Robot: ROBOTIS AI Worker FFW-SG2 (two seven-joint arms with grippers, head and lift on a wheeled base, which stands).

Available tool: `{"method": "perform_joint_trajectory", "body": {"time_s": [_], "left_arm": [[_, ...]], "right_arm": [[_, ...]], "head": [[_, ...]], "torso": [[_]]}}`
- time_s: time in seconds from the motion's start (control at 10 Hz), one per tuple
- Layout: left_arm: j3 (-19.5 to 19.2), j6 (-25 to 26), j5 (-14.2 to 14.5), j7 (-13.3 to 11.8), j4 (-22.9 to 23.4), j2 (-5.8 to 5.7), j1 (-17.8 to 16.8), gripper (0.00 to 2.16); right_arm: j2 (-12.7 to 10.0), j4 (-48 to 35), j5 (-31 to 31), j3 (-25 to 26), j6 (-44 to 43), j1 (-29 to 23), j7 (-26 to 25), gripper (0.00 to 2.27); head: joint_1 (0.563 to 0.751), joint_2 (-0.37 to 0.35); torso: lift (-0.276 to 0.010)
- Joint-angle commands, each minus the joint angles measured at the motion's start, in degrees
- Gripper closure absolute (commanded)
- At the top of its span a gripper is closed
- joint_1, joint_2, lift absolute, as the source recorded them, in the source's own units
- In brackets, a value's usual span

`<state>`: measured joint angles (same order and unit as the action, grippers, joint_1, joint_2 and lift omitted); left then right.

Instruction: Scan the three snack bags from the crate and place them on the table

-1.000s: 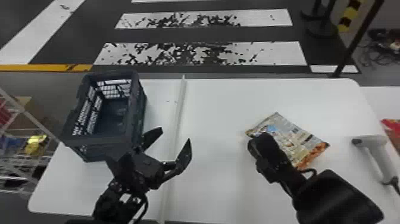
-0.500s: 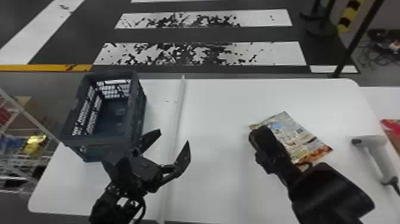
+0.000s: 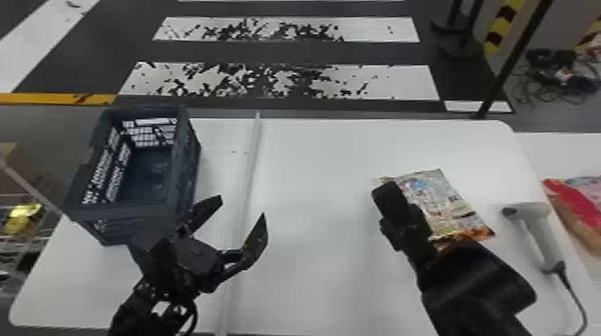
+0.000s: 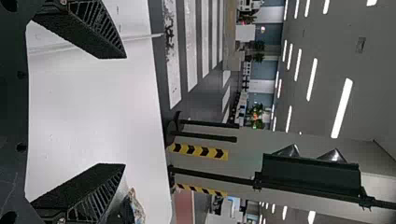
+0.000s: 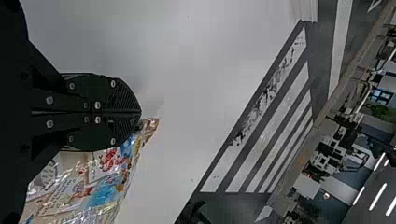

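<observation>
Head view: shows the crate [image 3: 125, 212] upright on the white worktop [image 3: 313, 178], close to its left edge. To the right of it, reveals a pale strip [image 3: 249, 178] running from the far edge to the near edge. Towards the right edge, presents the bag [image 3: 451, 203] on the worktop, glossy and many-coloured, with orange on its near end. Farther right, closer to that edge, displays the white scanner [image 3: 534, 213], with a dark cord [image 3: 574, 295] trailing towards the near right corner. Past the right edge, includes a red package [image 3: 570, 194].

Near the crate's near right corner, finds the left tool [image 3: 242, 206] spread wide, with nothing between its fingers. Over the bag's left part, finds the right tool [image 3: 385, 192], hiding some of it.

In the left wrist view, shows the same wide gap between fingers, with part of the bag farther off beyond one fingertip.

In the right wrist view, reveals the right tool [image 5: 134, 112] narrow, fingers meeting along their length, with the bag partly behind and alongside. Cannot tell whether touching it.
</observation>
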<state>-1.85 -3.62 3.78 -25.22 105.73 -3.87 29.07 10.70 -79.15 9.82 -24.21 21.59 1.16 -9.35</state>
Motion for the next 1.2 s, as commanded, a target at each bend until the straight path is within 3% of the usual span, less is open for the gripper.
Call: {"method": "perform_joint_trajectory", "body": {"time_s": [0.0, 0.8, 0.9, 1.1], "left_arm": [[0.2, -0.1, -0.1, 0.0, 0.0, 0.0, 0.0, 0.04], [-0.1, -2.0, -0.1, 0.0, 1.0, 0.0, 1.9, 0.04], [-0.2, -2.0, -0.1, -0.1, 1.1, 0.0, 2.0, 0.04], [-0.3, -2.0, 0.0, -0.1, 1.4, 0.0, 2.0, 0.04]], "right_arm": [[-0.1, 0.0, -0.4, 0.8, 0.2, 0.1, -1.5, 2.26], [-0.7, 2.5, -1.1, 1.4, -0.7, 1.2, -6.7, 2.26], [-0.4, -2.8, -1.2, 1.8, -0.7, -2.0, -6.6, 2.25], [1.3, -21.0, -4.3, 5.1, 2.8, -10.4, -4.7, 1.88]], "head": [[0.695, 0.009], [0.695, -0.028], [0.695, -0.028], [0.695, -0.012]], "torso": [[-0.062], [-0.062], [-0.062], [-0.062]]}}
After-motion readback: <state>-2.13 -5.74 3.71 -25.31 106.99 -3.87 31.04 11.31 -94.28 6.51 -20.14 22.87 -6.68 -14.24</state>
